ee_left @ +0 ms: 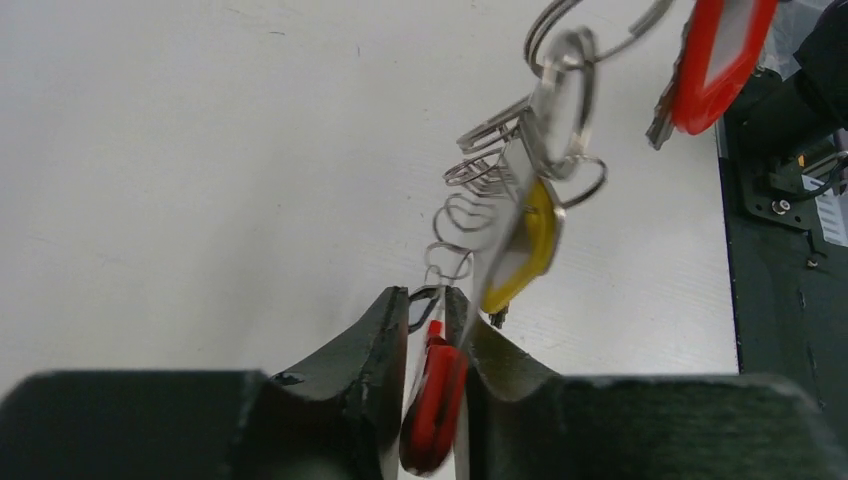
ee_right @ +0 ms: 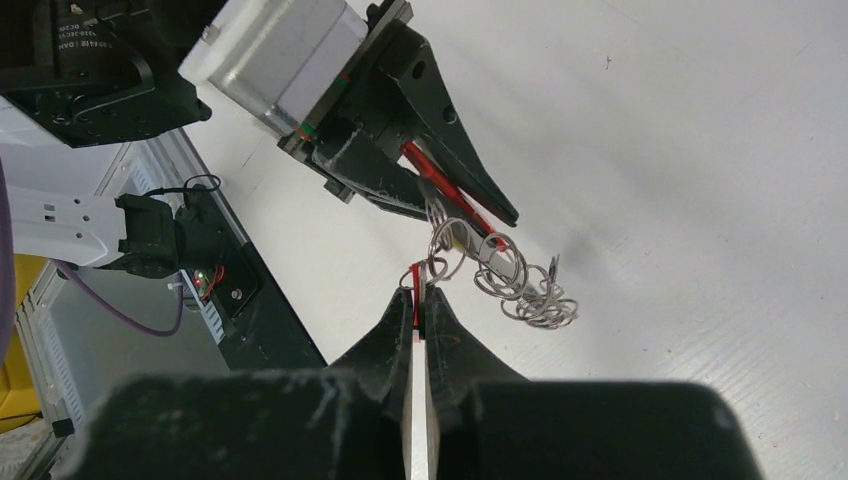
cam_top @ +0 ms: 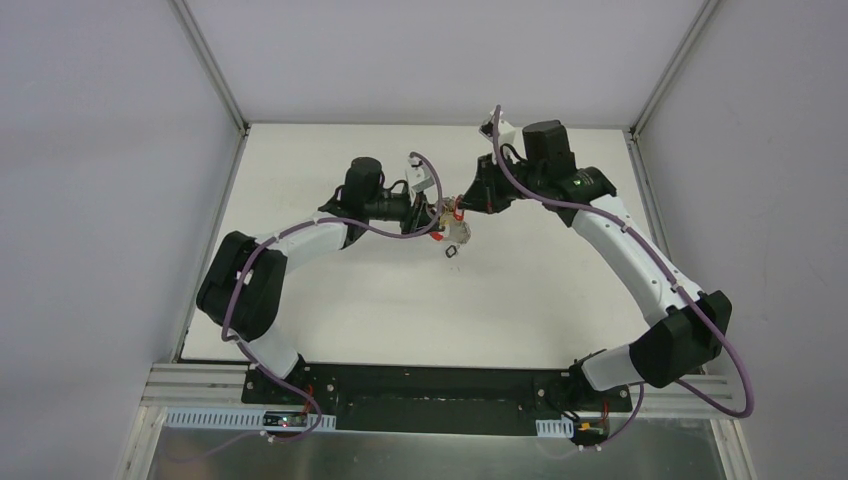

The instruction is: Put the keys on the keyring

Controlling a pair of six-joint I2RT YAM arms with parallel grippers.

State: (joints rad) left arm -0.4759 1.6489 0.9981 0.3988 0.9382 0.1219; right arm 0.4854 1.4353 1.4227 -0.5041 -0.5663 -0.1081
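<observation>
Both grippers meet above the middle of the white table (cam_top: 380,300). My left gripper (ee_left: 428,295) is shut on the bright red part of the keyring, which stands edge-on between its fingers. A chain of thin grey wire rings (ee_left: 470,215) and a yellow tag (ee_left: 530,240) hang from the keyring up to a key (ee_left: 715,55), seen as a red plastic head with a jagged metal blade. My right gripper (ee_right: 417,290) is shut on a key's red plastic head. A bunch of rings (ee_right: 530,295) dangles between the grippers (cam_top: 456,232).
A small dark piece (cam_top: 452,254) shows just below the hanging bunch, near the table top. The black base plate (cam_top: 430,395) runs along the near edge. Metal frame posts (cam_top: 215,70) and pale walls enclose the table on three sides.
</observation>
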